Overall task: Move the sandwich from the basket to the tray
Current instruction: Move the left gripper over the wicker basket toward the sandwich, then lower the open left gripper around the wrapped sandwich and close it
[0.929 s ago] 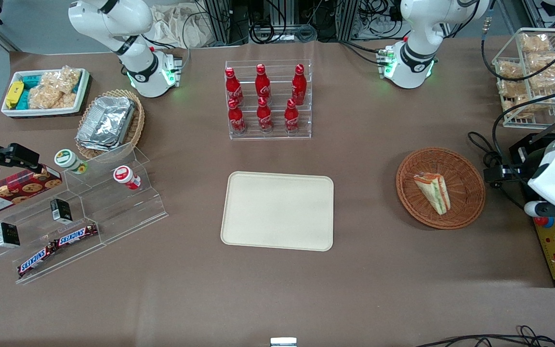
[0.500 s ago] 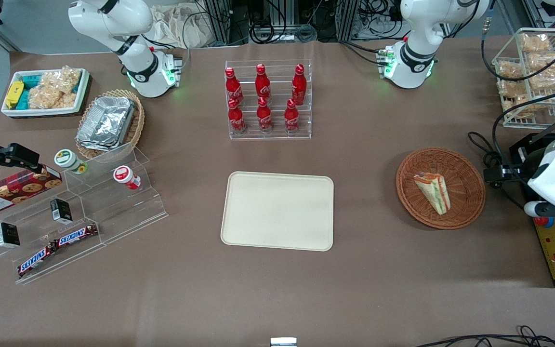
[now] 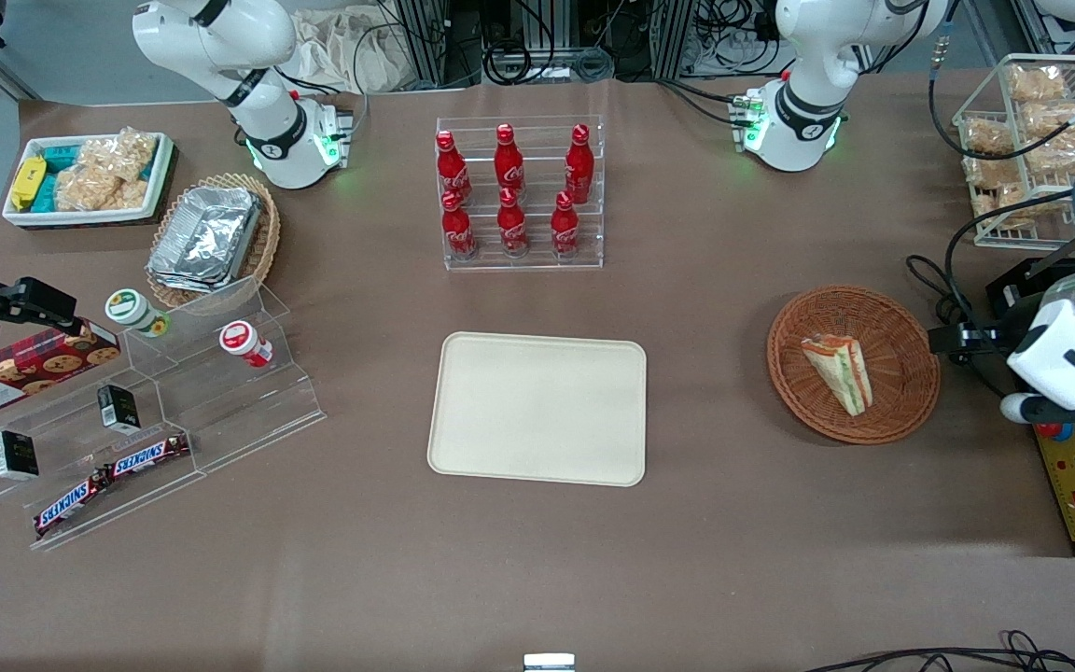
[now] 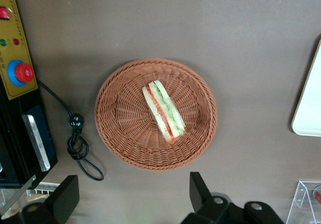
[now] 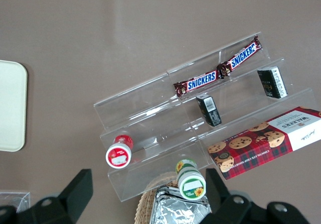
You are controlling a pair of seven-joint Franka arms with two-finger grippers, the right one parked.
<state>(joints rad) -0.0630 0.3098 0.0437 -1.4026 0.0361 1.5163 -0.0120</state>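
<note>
item: sandwich point(image 4: 163, 111), one wedge, clear-wrapped, pale bread with green and orange-red layers. it lies on its side near the middle of the round brown basket point(image 4: 116, 128), long axis running from about 11 o'clock to 5 o'clock in the wrist view.

handling, as you should judge it: light, soft, easily crushed; the film is probably slick. take it across the two bread faces, near mid-length, with a gentle squeeze.

gripper point(image 4: 131, 200): high above the basket's edge, jaws spread wide, holding nothing.

destination: tray point(image 3: 537, 408), cream, bare, low rim, at about 9 o'clock from the basket in the front view, well apart.

surface: flat brown covering, open between basket and tray. a black cable point(image 4: 78, 142) coils just beside the basket; keep off it.
</note>
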